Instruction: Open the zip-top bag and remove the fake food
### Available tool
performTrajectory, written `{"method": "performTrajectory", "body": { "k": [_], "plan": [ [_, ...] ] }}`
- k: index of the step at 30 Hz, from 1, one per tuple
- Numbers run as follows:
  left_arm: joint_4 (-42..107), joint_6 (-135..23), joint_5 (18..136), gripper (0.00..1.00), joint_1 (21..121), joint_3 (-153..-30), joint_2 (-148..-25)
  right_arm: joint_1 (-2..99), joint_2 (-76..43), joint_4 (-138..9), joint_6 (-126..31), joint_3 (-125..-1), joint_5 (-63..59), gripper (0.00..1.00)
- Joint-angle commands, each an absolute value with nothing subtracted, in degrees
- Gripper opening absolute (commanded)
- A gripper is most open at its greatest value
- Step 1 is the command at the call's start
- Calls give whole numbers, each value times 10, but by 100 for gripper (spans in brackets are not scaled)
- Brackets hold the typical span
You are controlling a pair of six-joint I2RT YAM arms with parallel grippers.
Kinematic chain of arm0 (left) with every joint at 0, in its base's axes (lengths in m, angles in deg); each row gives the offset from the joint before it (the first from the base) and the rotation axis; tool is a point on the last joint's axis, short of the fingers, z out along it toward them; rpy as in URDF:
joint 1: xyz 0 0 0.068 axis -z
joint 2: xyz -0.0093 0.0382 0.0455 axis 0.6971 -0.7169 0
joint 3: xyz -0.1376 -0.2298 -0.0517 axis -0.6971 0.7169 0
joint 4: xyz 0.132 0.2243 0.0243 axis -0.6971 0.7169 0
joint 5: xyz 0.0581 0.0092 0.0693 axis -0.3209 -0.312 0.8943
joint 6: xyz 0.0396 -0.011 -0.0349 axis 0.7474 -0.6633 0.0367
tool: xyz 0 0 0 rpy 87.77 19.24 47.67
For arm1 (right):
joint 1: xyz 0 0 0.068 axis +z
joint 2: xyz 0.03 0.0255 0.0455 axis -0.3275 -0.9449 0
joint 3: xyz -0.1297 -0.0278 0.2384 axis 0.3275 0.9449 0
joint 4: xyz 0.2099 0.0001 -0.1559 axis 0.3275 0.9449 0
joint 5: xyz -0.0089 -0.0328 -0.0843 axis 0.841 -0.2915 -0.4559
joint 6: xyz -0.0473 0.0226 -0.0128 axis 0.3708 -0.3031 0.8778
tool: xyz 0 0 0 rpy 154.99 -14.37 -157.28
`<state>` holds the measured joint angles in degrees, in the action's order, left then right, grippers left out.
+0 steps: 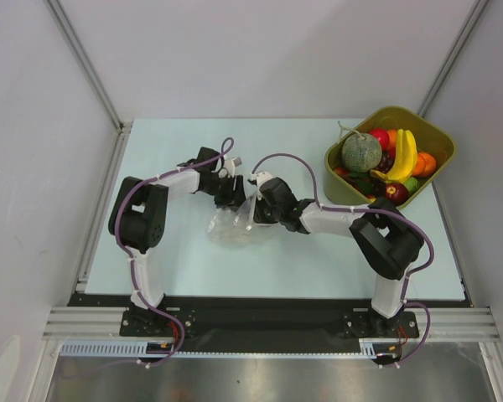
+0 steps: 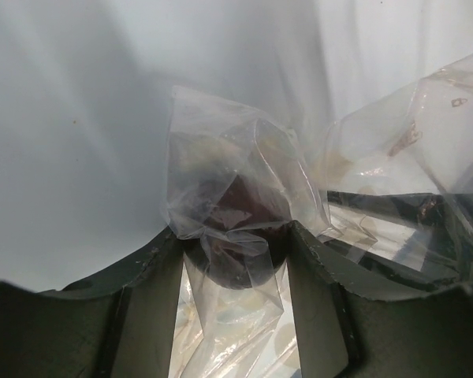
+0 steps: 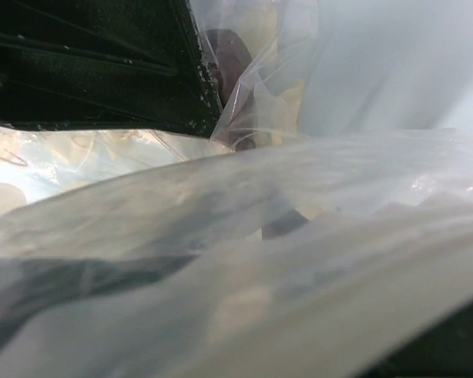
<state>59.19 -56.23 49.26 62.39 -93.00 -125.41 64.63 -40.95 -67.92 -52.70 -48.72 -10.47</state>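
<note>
I get bright, even light with soft shadows on the tabletop (image 1: 318,268), while both wrist views are hazy, the bag (image 3: 299,236) blurred and glaring up close.

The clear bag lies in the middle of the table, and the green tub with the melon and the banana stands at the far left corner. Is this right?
Not quite. The olive-green tub with the melon and the banana stands at the far right corner, as the top external view shows. The zip-top bag does lie in the middle of the table.
</note>
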Motion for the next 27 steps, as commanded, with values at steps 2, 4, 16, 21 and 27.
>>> {"method": "performTrajectory", "body": {
  "k": [2, 4, 16, 21, 27],
  "plan": [
    [625, -538, 580, 8, 614, -912, -1261, 649, -405, -713, -513, -521, -102, 32],
    [623, -536, 575, 1, 614, -909, -1255, 650, -393, -713, -510, -521, -102, 33],
    [617, -546, 479, 35, 606, -905, -1249, 648, -439, -769, -494, -537, -55, 39],
    [597, -557, 436, 45, 607, -884, -1249, 650, -458, -786, -485, -550, -36, 45],
    [585, -573, 402, 52, 607, -885, -1242, 657, -475, -798, -483, -551, -29, 52]
  ]
}}
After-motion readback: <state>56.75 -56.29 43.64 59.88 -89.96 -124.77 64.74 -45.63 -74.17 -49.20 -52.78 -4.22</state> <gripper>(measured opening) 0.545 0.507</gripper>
